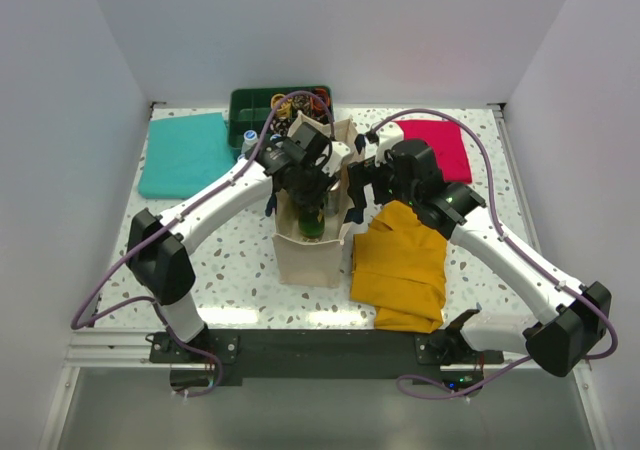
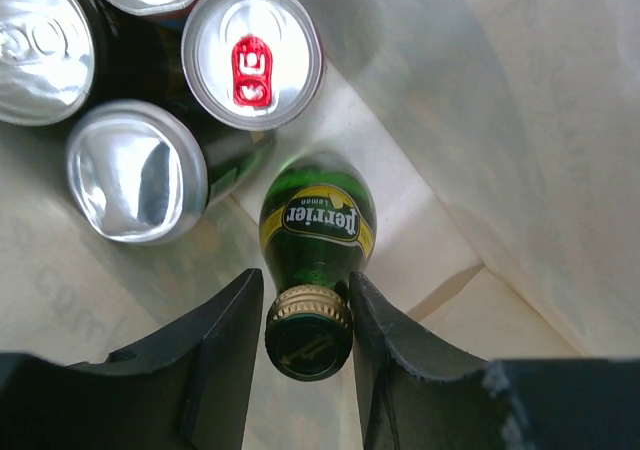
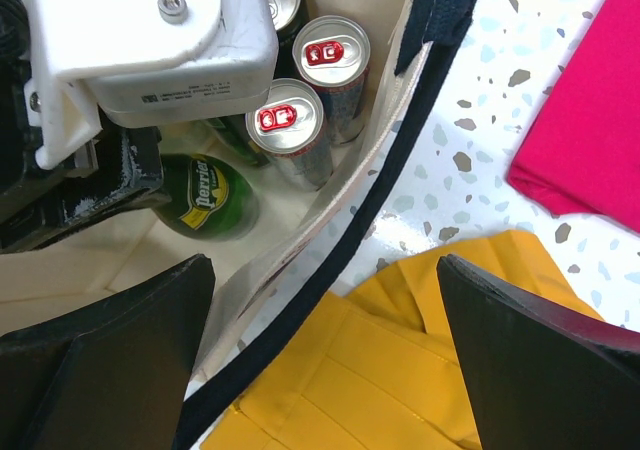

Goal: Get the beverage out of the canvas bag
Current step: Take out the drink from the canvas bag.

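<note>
One Perrier bottle (image 2: 318,220): stood in the canvas bag (image 1: 305,260) beside cans (image 2: 255,55), frame centre.
Left gripper (image 2: 305,282): I saw it closing on the bottle's cap.
Right gripper (image 3: 322,270): gaped wide astride the bag's rim.

One high overhead view; both wrist views close, slanted, the right one half on the table outside the canvas bag (image 2: 520,120).
</note>
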Controlling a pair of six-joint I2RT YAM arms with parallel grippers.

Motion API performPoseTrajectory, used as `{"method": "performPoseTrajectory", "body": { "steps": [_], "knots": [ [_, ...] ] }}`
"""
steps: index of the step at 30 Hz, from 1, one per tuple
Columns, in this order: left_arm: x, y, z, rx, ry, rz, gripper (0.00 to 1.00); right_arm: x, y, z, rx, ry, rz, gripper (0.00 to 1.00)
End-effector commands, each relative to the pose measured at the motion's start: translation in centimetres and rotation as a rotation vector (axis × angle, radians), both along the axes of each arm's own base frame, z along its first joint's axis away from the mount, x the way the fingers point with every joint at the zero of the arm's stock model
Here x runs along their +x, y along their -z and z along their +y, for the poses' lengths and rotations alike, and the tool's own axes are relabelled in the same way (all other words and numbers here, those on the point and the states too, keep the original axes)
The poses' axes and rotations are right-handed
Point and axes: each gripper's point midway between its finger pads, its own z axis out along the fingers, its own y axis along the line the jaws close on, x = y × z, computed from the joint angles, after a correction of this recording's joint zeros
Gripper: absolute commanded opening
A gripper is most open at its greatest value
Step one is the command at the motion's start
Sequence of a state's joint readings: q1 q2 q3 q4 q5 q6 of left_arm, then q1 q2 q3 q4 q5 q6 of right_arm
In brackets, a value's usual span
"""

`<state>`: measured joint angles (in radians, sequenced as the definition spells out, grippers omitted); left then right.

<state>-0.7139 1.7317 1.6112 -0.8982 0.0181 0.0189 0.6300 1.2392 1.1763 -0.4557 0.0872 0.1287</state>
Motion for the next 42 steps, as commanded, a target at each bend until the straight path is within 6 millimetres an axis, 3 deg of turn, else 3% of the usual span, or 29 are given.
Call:
{"method": "performPoseTrajectory", "body": {
  "steps": [1, 7, 13, 18, 23, 26, 35, 42],
  "knots": [
    [0.4, -0.6, 0.0, -0.010, -0.011, -0.026, 0.42, 0.6, -1.1, 0.1, 0.003, 0.000, -0.036, 0.98],
    [0.9, -1.6, -0.5, -0.030, -0.004, -0.057, 0.41, 0.6, -1.1, 0.1, 0.001, 0.000, -0.036, 0.98],
    [1.1, -2.2, -1.0, -0.053, 0.011, -0.066, 0.00, 0.6, -1.0, 0.1, 0.000, -0.001, -0.034, 0.98],
    [1.1, -4.8, -1.0, -0.089, 0.017, -0.111, 0.00, 0.6, -1.1, 0.3, 0.003, -0.004, -0.036, 0.98],
    [1.4, -10.4, -0.8, -0.170, 0.002, -0.226, 0.00, 0.6, -1.4, 0.1, 0.008, 0.002, -0.040, 0.98],
    [1.3, -12.4, -0.7, -0.198, 0.003, -0.263, 0.00, 0.5, -1.3, 0.2, 0.017, 0.000, -0.034, 0.98],
    [0.9, -14.0, -0.3, -0.211, 0.005, -0.280, 0.00, 0.2, -2.1, 0.4, 0.040, -0.008, -0.042, 0.98],
    [1.2, -15.8, -0.1, -0.249, -0.016, -0.347, 0.00, 0.3, -4.3, 0.6, 0.103, 0.016, -0.066, 0.98]
  ]
}}
